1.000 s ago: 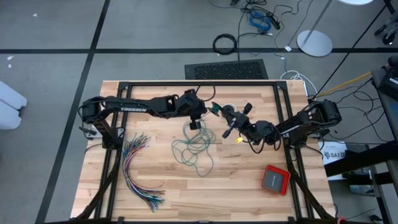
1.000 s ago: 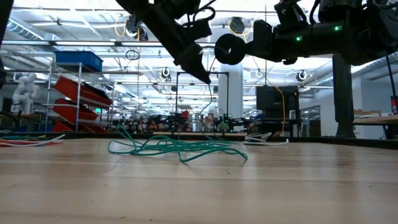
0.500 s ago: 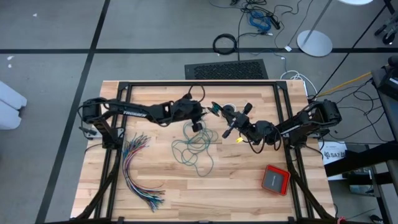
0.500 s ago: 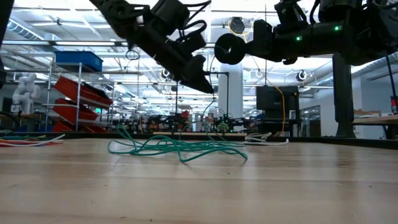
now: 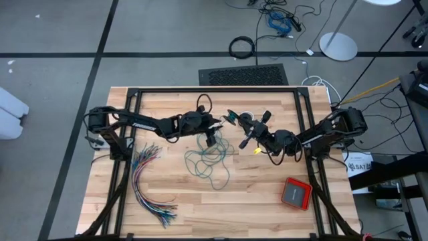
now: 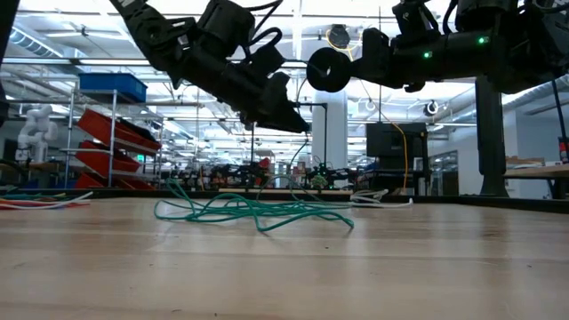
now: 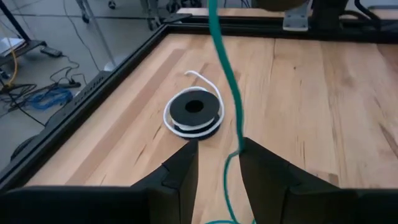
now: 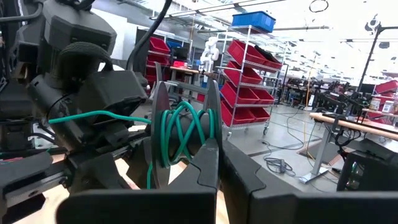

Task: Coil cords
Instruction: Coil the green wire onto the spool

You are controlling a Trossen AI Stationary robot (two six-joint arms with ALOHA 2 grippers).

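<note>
Your right gripper [image 8: 186, 155] has its fingers [image 8: 208, 174] shut on the rim of a black spool, w/ several turns of the teal-green cord wound round the spool in the right wrist view. In the high view that gripper [image 5: 232, 118] sits above the table [image 5: 200, 214], just past the far edge of the cord's loose pile.

Your left gripper [image 7: 217, 155] holds its fingers [image 7: 180, 171] at a narrow gap, w/ a strand of the teal-green cord running up between them; can't tell if they pinch it. In the high view it [image 5: 211, 132] hangs right over the far end of the pile, close beside the right gripper.

Rest of the teal-green cord lies in loose loops mid-table, flat on the wood in the low view [image 6: 253, 212].

The white cord [image 7: 194, 112] is already wound on a small black spool w/ its tail sticking out, flat on the table beyond the pile.

Many-coloured wires [image 5: 148, 184] fan out well to the left-arm side of the pile; a red box [image 5: 295, 193] sits well off to the right-arm side.
</note>
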